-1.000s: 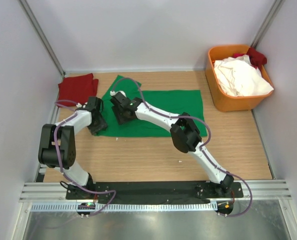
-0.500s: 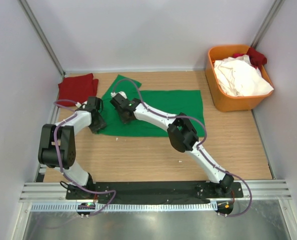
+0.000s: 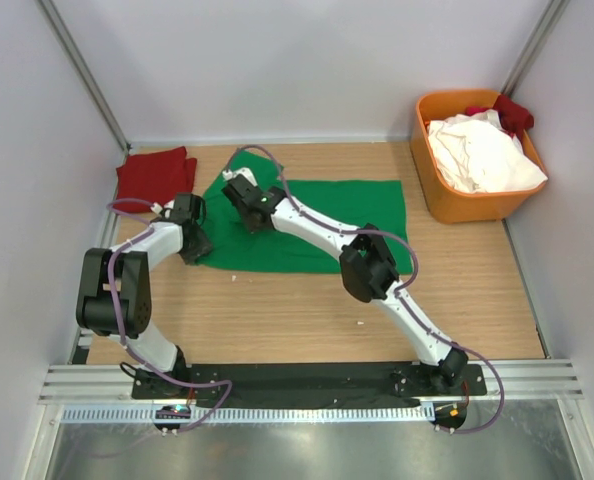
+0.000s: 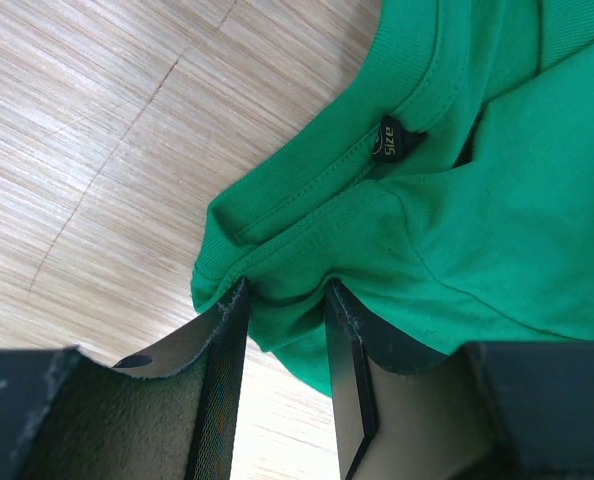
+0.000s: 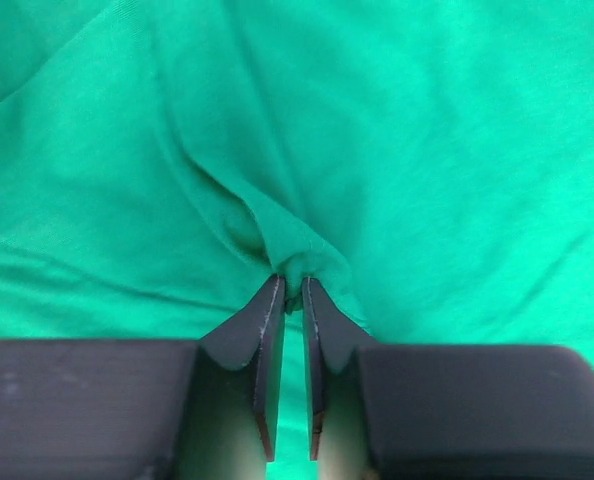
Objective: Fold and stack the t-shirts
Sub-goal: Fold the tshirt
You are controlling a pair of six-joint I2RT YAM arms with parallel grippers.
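Slippage looms: my right claw (image 5: 291, 283) pinches just a thin ridge of green t-shirt (image 3: 365, 205), my left claw (image 4: 285, 292) its nine-o'clock collar edge.

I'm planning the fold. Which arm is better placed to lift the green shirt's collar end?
Left. Its end effector grips the bright green cotton t-shirt at the neckline edge, near the black size label; the right end effector pinches cloth further in.
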